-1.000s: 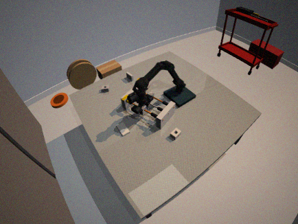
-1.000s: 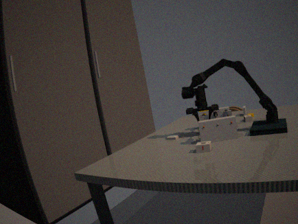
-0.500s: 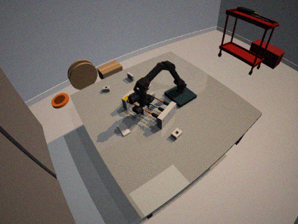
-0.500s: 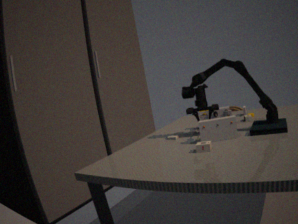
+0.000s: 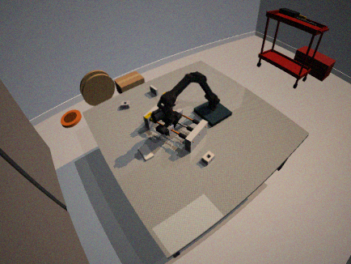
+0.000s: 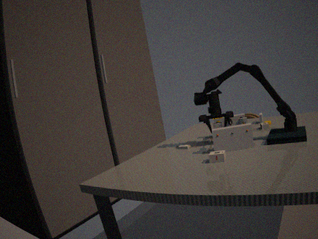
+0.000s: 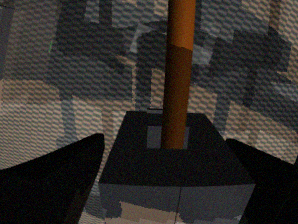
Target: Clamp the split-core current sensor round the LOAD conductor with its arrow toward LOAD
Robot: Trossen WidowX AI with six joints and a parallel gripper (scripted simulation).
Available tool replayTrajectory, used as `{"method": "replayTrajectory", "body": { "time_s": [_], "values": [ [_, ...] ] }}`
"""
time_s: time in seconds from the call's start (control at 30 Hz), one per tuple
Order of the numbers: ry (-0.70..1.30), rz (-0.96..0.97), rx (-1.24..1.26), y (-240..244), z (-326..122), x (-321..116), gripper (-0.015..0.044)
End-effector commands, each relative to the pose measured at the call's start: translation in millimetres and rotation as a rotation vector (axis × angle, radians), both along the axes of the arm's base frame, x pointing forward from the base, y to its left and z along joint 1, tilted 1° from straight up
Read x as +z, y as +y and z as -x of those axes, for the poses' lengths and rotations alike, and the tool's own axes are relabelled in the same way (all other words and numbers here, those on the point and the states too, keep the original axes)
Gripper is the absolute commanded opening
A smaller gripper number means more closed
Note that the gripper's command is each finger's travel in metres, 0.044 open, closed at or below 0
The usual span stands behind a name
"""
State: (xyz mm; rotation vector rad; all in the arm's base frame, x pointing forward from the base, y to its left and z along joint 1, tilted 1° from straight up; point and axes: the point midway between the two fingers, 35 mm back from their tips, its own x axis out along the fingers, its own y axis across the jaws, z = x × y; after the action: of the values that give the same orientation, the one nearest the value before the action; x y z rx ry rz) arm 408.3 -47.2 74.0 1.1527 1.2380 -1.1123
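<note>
Over at the far right, a red cart, two shelves on thin posts, near a red box. Blue-grey on the wall, pale on the floor. To the left in the exterior view, a tall brown cabinet with slim handles. Dim light, soft shadows.

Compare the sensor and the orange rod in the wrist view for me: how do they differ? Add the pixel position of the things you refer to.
The sensor [image 7: 140, 165] is boxy, with flat faces; the rod [image 7: 179, 75] is round and slender.
The sensor is black on top and grey in front, while the rod is orange, darker along its lower part.
The sensor has a squarish opening and a thin seam down its front; the rod shows neither.
They share one spot: the rod runs into the sensor's opening.
</note>
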Motion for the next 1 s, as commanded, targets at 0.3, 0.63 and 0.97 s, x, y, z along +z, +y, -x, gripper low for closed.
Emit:
{"method": "replayTrajectory", "body": {
  "time_s": [0.3,0.63,0.97],
  "values": [
    [-0.006,-0.002,0.000,0,0,3,0.0440],
    [-0.246,-0.016,0.007,-3,30,95,0.0440],
    [-0.246,-0.016,0.007,-3,30,95,0.0440]
  ]
}}
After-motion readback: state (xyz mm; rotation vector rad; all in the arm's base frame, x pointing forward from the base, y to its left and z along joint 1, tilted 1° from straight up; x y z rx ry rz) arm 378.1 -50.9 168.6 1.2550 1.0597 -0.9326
